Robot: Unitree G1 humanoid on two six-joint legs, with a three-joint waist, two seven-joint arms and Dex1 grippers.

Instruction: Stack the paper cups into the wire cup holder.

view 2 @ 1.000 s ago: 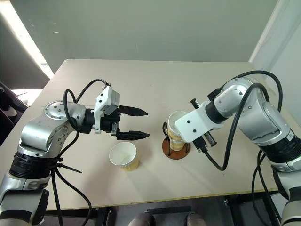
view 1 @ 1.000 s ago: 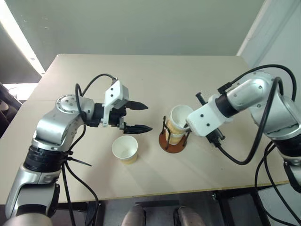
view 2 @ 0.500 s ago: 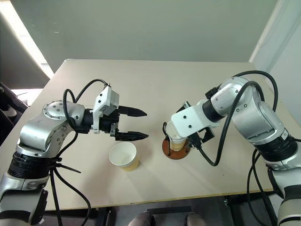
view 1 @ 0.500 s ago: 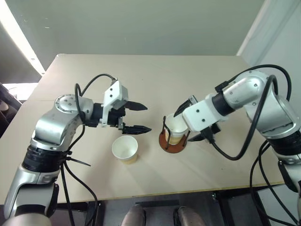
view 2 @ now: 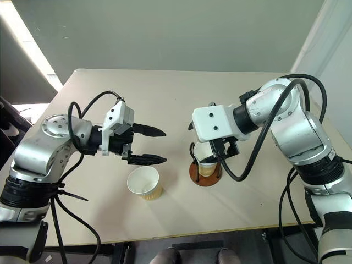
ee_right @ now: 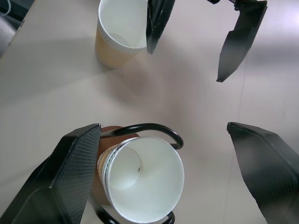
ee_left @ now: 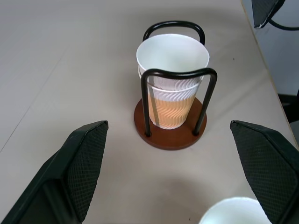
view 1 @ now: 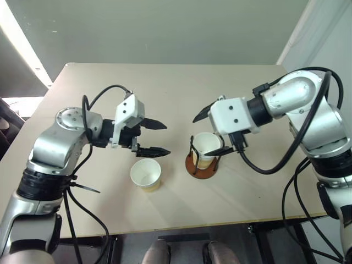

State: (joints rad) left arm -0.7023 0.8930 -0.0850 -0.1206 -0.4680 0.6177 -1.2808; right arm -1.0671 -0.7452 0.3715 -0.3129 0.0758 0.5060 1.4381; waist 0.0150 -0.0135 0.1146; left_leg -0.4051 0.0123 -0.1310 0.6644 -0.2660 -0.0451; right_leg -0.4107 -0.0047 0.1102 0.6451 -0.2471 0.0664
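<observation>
The wire cup holder (view 1: 201,165), a brown disc with black wire arches, stands mid-table. Two paper cups (ee_left: 172,88) sit nested upright inside it. My right gripper (view 1: 201,136) hovers open just above them, its fingers (ee_right: 70,177) wide on either side of the top cup's rim and touching nothing. A third paper cup (view 1: 146,174) stands upright on the table to the holder's left. My left gripper (view 1: 165,138) is open and empty, held above and just behind that loose cup, pointing toward the holder.
The beige table (view 1: 247,88) is bare at the back and right. Its front edge (view 1: 181,224) runs close below the loose cup. Black cables (view 1: 286,159) hang from the right arm beside the holder.
My right gripper opened and let go of the cup, which dropped into the holder onto the other one. The gripper then rose slightly and turned. The left arm hardly moved.
</observation>
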